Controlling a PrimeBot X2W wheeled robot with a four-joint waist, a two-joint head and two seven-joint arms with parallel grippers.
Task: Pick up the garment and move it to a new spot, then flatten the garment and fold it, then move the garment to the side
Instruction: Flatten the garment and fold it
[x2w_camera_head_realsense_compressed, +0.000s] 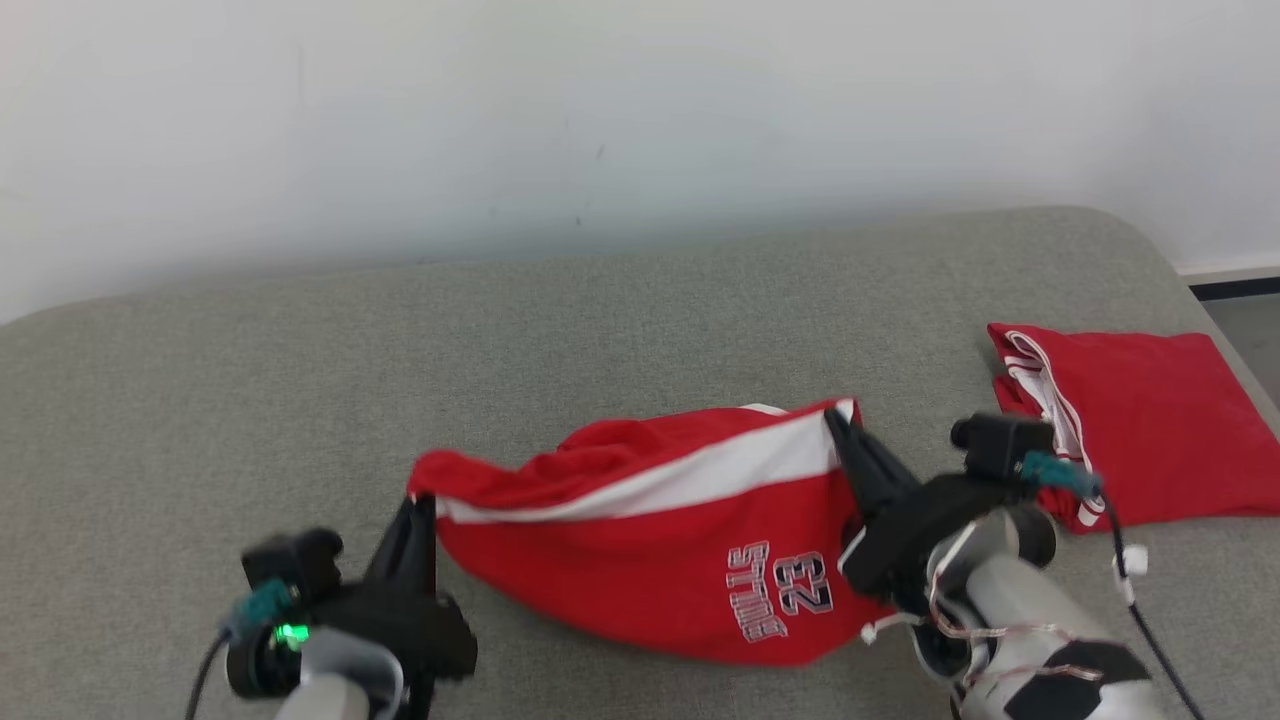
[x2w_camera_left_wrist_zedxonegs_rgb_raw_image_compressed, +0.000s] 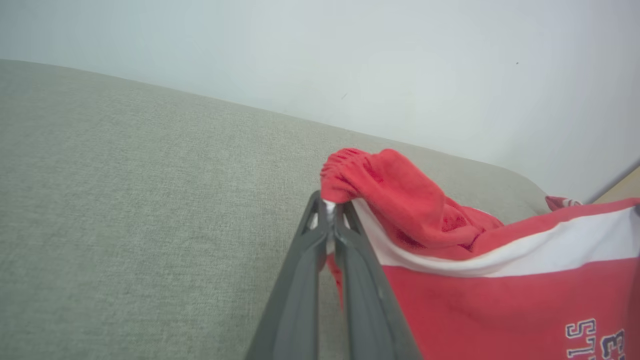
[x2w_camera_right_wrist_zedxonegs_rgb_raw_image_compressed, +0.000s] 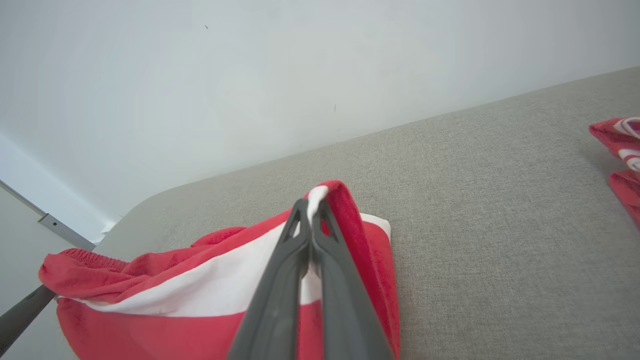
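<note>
The garment (x2w_camera_head_realsense_compressed: 660, 530) is a pair of red shorts with a white side stripe and white lettering, hanging slack between my two grippers just above the grey cushion. My left gripper (x2w_camera_head_realsense_compressed: 418, 503) is shut on its left end by the elastic waistband (x2w_camera_left_wrist_zedxonegs_rgb_raw_image_compressed: 345, 170). My right gripper (x2w_camera_head_realsense_compressed: 838, 420) is shut on the right end, pinching the red and white edge (x2w_camera_right_wrist_zedxonegs_rgb_raw_image_compressed: 325, 192). In the left wrist view the fingertips (x2w_camera_left_wrist_zedxonegs_rgb_raw_image_compressed: 327, 207) clamp the bunched fabric (x2w_camera_left_wrist_zedxonegs_rgb_raw_image_compressed: 400, 200). The cloth sags in the middle and its lower part touches the cushion.
A second red garment (x2w_camera_head_realsense_compressed: 1140, 435), folded flat, lies at the right end of the grey cushion (x2w_camera_head_realsense_compressed: 500, 340), close to my right wrist. A white wall (x2w_camera_head_realsense_compressed: 600, 120) runs behind. The cushion's right edge drops off near a dark floor strip (x2w_camera_head_realsense_compressed: 1235, 288).
</note>
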